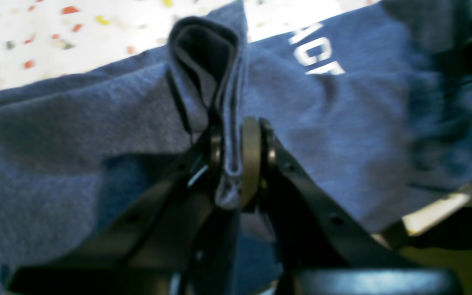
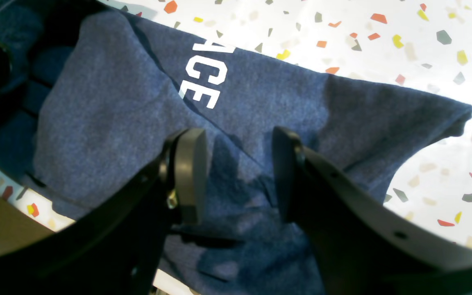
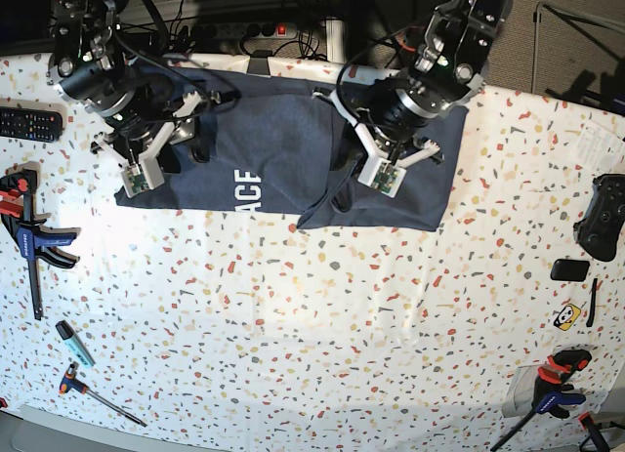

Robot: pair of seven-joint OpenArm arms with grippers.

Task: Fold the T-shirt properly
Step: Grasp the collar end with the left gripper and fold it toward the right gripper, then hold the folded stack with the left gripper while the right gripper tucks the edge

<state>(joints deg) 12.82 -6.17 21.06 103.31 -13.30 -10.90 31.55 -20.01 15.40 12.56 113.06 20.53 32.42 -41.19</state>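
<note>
T-shirt (image 3: 283, 159) heathered navy, white lettering showing, fold pinched by left gripper (image 1: 236, 164)

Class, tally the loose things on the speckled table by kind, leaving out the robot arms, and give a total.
T-shirt: 1
Clamps: 2
Remote control: 1
Game controller: 1
Marker pen: 1
T-handle tool: 1
Small black block: 1
Yellow sticker: 1
Total: 9

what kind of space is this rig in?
Likely a robotics lab or workshop bench: terrazzo-patterned table with bar clamps, a screwdriver, a game controller, and cables behind.
</note>
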